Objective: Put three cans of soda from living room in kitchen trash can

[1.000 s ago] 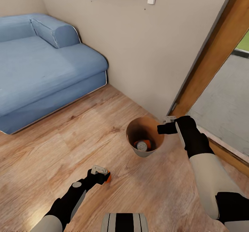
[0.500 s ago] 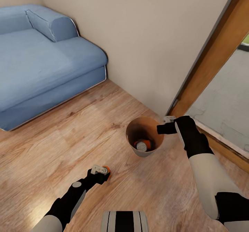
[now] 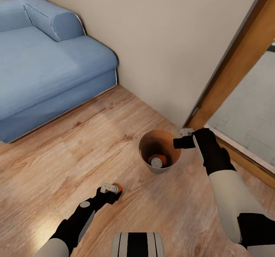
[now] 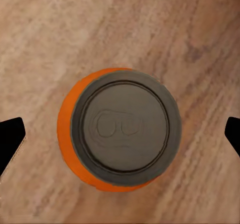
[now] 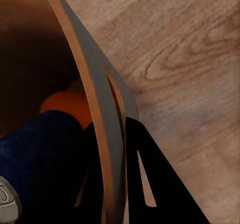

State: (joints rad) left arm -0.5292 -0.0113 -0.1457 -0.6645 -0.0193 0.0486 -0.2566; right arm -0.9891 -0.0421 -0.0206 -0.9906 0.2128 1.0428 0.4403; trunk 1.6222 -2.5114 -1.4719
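- The blue sofa (image 3: 46,62) stands against the wall, well off beyond the left gripper and far to the left of the right one.
- The wood floor (image 3: 76,150) lies beneath both arms; a wooden door frame (image 3: 233,69) rises just beyond the right gripper.
- The tash can (image 3: 159,152), grey outside and brown inside, hangs just left of the right gripper (image 3: 182,142), which is clamped on its rim: in the right wrist view the rim wall (image 5: 95,109) runs between the two dark fingers (image 5: 150,179), one inside and one outside.
- Inside the bin, below and inward of the right gripper, lie an orange can of soda (image 3: 163,159) and a blue can (image 5: 35,149) beside it.
- The third can of soda (image 4: 120,129), orange with a silver top, sits between the tips of the left gripper (image 3: 113,191), down near the floor and well short of the bin. In the left wrist view the fingertips (image 4: 10,139) stand wide on either side of it; whether they press it I cannot tell.
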